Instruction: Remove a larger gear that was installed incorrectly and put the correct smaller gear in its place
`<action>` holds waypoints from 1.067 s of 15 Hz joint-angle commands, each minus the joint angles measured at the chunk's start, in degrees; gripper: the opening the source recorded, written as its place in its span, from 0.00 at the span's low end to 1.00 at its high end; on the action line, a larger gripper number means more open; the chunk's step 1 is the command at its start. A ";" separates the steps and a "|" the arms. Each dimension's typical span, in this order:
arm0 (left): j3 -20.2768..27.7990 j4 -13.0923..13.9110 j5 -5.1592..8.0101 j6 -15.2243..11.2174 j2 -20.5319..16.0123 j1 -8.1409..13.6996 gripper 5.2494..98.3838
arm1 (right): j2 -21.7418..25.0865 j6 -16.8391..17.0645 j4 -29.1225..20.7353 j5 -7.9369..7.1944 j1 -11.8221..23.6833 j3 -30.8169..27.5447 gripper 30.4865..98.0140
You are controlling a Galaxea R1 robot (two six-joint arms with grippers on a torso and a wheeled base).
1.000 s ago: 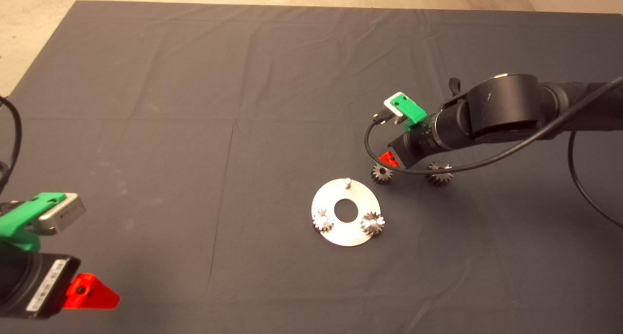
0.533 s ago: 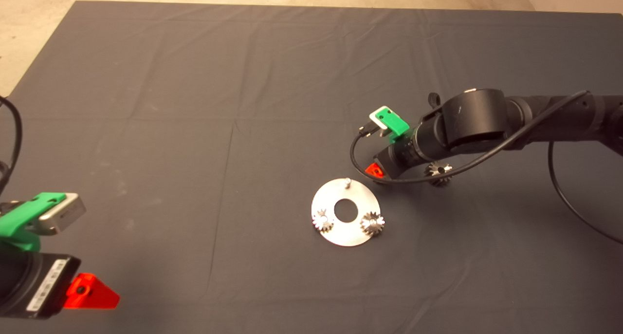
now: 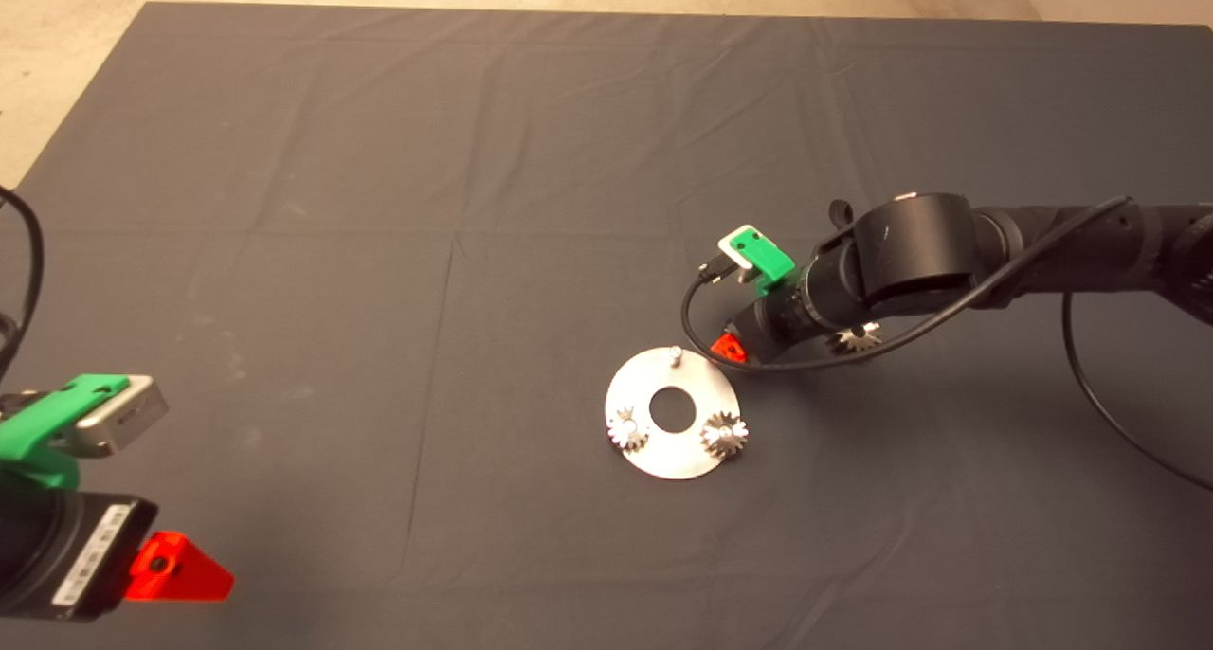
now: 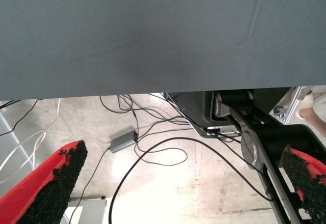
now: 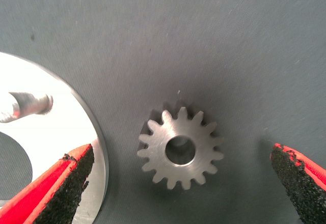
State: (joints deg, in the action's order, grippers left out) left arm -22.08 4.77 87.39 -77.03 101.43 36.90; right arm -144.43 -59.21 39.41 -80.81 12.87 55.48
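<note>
My right gripper [image 3: 730, 348] is open, low over the mat just off the far right rim of the round silver plate [image 3: 675, 460]. In the right wrist view the gripper [image 5: 179, 150] straddles the smaller gear [image 5: 181, 149], a silver gear with a round centre hole lying flat on the mat; neither pad touches it. The arm hides this gear in the head view. The larger gear [image 3: 856, 339] lies on the mat to the right, partly under the arm. The plate's far peg [image 3: 675, 353] is bare and also shows in the right wrist view [image 5: 28, 106].
Two shiny-faced gears [image 3: 627, 429] [image 3: 725, 434] sit on the plate's near pegs. My left gripper [image 3: 180, 567] is parked, open, at the lower left edge; its wrist view [image 4: 182, 150] shows the mat's edge, floor cables and a robot base.
My right arm has moved left and down, toward the plate. Its gripper now covers the smaller gear, which was visible in the head view a second ago. The left arm has not moved.
</note>
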 commanded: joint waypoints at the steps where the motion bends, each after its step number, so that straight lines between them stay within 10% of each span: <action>1: 0.74 1.30 7.61 0.39 -0.30 0.81 1.00 | -0.02 -0.03 0.49 0.13 0.49 -0.12 0.91; 16: 0.74 1.30 7.61 0.39 -0.30 0.72 1.00 | -0.11 0.14 1.99 0.23 -0.30 1.28 0.74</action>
State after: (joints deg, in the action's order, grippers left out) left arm -22.08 4.77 87.40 -77.03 101.40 36.89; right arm -144.46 -59.17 39.63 -80.75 11.63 56.37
